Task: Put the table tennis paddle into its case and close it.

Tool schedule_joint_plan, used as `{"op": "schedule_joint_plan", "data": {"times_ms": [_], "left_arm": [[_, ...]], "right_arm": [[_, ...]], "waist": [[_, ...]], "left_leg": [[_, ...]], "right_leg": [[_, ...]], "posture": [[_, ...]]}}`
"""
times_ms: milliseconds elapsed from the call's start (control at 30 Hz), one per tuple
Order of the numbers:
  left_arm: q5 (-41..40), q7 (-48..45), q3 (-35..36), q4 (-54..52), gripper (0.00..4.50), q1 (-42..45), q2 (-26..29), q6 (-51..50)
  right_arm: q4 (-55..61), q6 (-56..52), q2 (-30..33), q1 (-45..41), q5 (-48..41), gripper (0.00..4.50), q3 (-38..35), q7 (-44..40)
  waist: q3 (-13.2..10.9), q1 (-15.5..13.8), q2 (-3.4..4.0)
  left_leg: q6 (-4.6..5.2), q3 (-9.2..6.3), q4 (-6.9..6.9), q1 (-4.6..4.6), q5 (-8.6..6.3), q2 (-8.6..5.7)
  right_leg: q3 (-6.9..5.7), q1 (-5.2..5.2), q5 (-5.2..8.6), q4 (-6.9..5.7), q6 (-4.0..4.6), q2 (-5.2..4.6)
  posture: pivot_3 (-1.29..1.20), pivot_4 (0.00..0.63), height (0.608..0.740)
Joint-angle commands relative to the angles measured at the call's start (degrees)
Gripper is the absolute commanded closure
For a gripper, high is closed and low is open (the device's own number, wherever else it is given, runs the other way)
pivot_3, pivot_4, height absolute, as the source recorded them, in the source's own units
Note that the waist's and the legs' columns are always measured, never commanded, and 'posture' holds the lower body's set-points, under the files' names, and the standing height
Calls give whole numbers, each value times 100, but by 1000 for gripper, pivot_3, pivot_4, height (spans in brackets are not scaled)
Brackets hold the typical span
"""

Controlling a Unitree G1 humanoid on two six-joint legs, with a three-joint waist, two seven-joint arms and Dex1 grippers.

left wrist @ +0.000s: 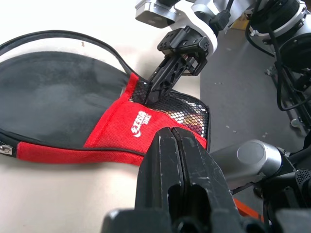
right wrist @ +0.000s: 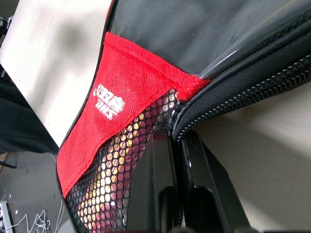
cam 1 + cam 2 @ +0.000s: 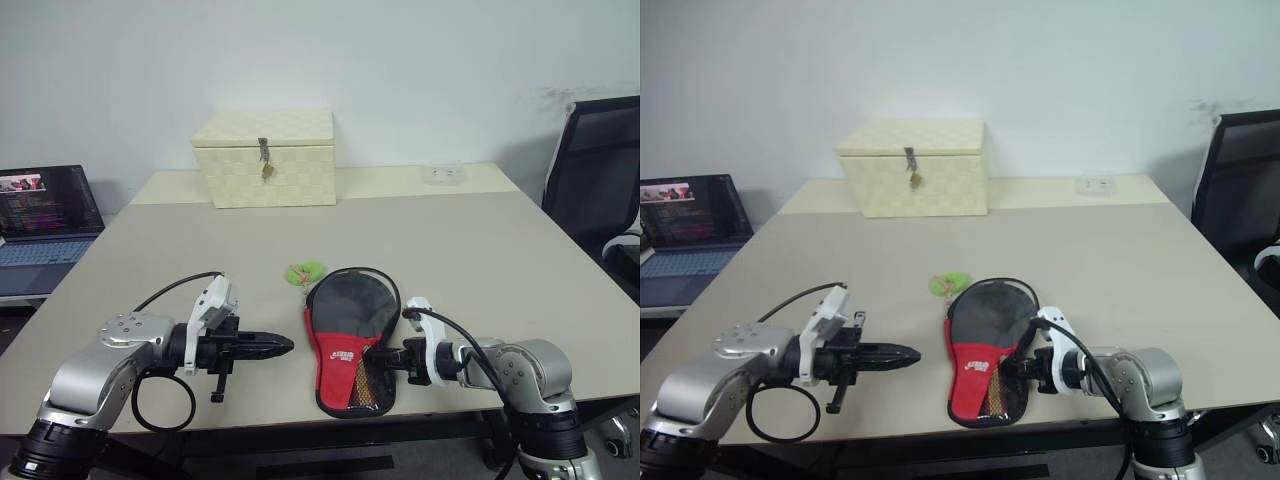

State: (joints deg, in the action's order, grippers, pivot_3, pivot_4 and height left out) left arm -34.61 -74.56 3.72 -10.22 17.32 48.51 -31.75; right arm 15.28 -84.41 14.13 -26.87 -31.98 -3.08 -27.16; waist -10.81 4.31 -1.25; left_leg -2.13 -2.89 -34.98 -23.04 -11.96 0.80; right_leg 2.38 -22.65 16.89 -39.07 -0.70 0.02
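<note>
Right gripper pinching zipper edge of the case at its mesh end, paddle handle seemingly inside; left gripper pressed together, just beside case; best to brace fabric and draw zipper steadily along rim.

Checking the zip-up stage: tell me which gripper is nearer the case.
Right. The right gripper is shut on the case at its mesh-pocket edge. The left gripper is shut and apart from it, beside its other side.
</note>
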Motion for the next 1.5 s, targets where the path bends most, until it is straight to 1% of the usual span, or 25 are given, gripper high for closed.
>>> {"op": "schedule_joint_plan", "data": {"times_ms": [33, 67, 133, 167, 200, 233, 267, 367, 433, 467, 533, 567, 633, 733, 800, 833, 900, 967, 1067, 1167, 1233, 1400, 1500], "left_arm": [[34, 0, -10, -1, 4500, 132, -29, 136], [37, 3, -14, 5, 4500, 136, -34, 143], [49, 11, -17, 14, 4500, 134, -43, 159], [55, 18, -16, 20, 4500, 126, -45, 172], [60, 30, -16, 22, 4500, 118, -49, 182], [64, 45, -10, 25, 4500, 106, -51, 188], [67, 62, 0, 27, 4500, 89, -53, 191], [60, 130, 38, 6, 4500, 36, -67, 174], [45, 189, 61, -1, 4500, 6, -71, 148], [37, 217, 69, 0, 4500, -5, -71, 138], [31, 251, 76, 6, 4500, -15, -71, 131], [40, 315, 88, 55, 4500, 5, -100, 125], [123, 512, 91, 231, 4500, 100, -178, 141], [157, 847, 115, 476, 4500, 320, -341, 45], [374, 1087, 45, 672, 4500, 475, -459, 191], [498, 1219, 8, 789, 4144, 557, -519, 272], [758, 1436, -60, 1046, 3618, 725, -625, 426], [921, 1546, -110, 1258, 2873, 874, -716, 502], [1223, 1783, -219, 1681, 1786, 1165, -912, 655], [1589, 2098, -324, 2217, 716, 1478, -1097, 853], [1851, 2349, -412, 2774, 48, 1830, -1300, 1053], [2530, 3122, -562, 4641, 48, 3041, -1887, 1638], [2831, 3297, -642, 6011, 48, 3874, -2206, 2082]], "right_arm": [[122, -16, -105, -20, -67, 3976, -80, 153], [187, -73, -189, -11, -63, 3773, -169, 252], [391, -208, -261, -2, -109, 3147, -263, 371], [557, -232, -190, 24, -130, 2753, -202, 380], [714, -213, -72, 57, -147, 2518, -98, 360], [926, -123, 152, 113, -136, 2126, 93, 303], [1160, 39, 468, 177, -97, 1831, 335, 208], [1696, 687, 1507, 316, 54, 743, 950, -178], [1852, 1034, 2030, 329, 47, 123, 1058, -483], [1876, 1225, 2266, 317, 67, 24, 1092, -640], [1849, 1554, 2546, 294, 97, 24, 1126, -856], [1690, 1606, 2392, 147, -68, 24, 901, -900], [1163, 1719, 1793, -319, -318, 24, 455, -768], [591, 1959, 1151, -754, -231, 24, 417, -540], [214, 2130, 736, -966, -80, 24, 523, -337], [63, 2232, 579, -1036, 7, 0, 613, -273], [-156, 2422, 351, -1078, 175, 0, 794, -168], [-277, 2568, 206, -1028, 307, 0, 932, -106], [-268, 2718, 182, -835, 498, 0, 1209, -89], [-137, 2685, 179, -702, 511, 0, 1290, -82], [-57, 2682, 222, -605, 532, 0, 1344, -95], [80, 2626, 165, -501, 576, 0, 1364, 8], [121, 2597, 109, -468, 609, 0, 1357, 100]], "waist": [[0, 0, 0], [0, 0, 0], [0, 0, 0], [0, -1, 0], [0, -4, 0], [0, -7, 0], [0, -11, 0], [0, -30, 0], [-1, -37, -2], [-2, -37, -3], [-2, -40, -4], [-2, -41, -4], [-5, -19, -9], [-5, -17, -10], [-1, -49, -17], [-1, -71, -17], [-1, -106, -17], [-1, -124, -17], [-1, -156, -17], [-1, -187, -17], [-1, -209, -17], [-1, -255, -18], [-1, -242, -18]], "left_leg": [[0, 0, 0, 0, 0, 0], [0, 0, 0, 0, 0, 1], [0, 1, 0, 1, 0, 3], [0, 0, 0, 1, 0, 4], [0, -1, 0, 1, 0, 4], [0, -2, 0, 0, 0, 4], [0, -2, 0, -1, 0, 2], [0, 0, 0, -2, 0, -4], [0, 0, -2, -1, 0, -5], [0, 2, -2, 0, 0, -3], [0, 2, -3, 2, 0, -2], [0, 2, -4, 3, 0, -1], [0, 7, -5, 8, 0, -1], [-1, 4, -6, 12, 1, -1], [-1, -4, -6, 9, 1, 1], [-1, -5, -6, 10, 1, 2], [-1, -4, -5, 4, 1, 5], [-1, -2, -5, -3, 1, -3], [-1, -4, -8, -14, 1, -11], [-1, -6, -13, -16, 1, -14], [-1, -7, -18, -16, 1, -11], [-1, -16, -35, -22, 1, -14], [2, -20, -56, -42, 0, -19]], "right_leg": [[0, 0, 0, 0, 0, 0], [0, 0, 0, 0, 0, 0], [2, 0, 0, -1, 0, 0], [1, 0, 0, -1, 1, 0], [1, 0, 0, -2, 1, 0], [0, -1, 0, -1, 1, 0], [0, -1, 0, 0, 0, 0], [-1, 1, 0, 5, -3, -3], [-1, 2, 0, 6, -5, -4], [0, 2, 0, 7, -5, -4], [0, 3, 0, 6, -5, -4], [-1, 4, 0, 6, -5, -3], [4, 5, 0, 5, -4, -2], [3, 6, -2, -3, -1, 6], [-5, 8, -3, -1, 0, 7], [-5, 10, -3, -1, 1, 6], [-5, 6, -9, -1, 11, 4], [-5, 3, -19, 1, 19, -4], [-8, -2, -25, 6, 13, -15], [-11, -2, -27, 3, 11, -17], [-11, -2, -28, 0, 9, -17], [-23, 1, -30, -3, 4, -8], [-28, -6, -33, -2, 1, -8]], "posture": [[0, 150, 740], [0, 150, 740], [0, 150, 740], [0, 150, 740], [0, 150, 740], [0, 150, 740], [0, 150, 740], [0, 150, 740], [0, 150, 740], [0, 150, 740], [0, 150, 740], [0, 150, 740], [0, 150, 740], [0, 150, 740], [0, 150, 740], [0, 150, 740], [0, 150, 740], [0, 150, 740], [0, 150, 740], [0, 150, 740], [0, 150, 740], [0, 150, 740], [0, 150, 740]]}}
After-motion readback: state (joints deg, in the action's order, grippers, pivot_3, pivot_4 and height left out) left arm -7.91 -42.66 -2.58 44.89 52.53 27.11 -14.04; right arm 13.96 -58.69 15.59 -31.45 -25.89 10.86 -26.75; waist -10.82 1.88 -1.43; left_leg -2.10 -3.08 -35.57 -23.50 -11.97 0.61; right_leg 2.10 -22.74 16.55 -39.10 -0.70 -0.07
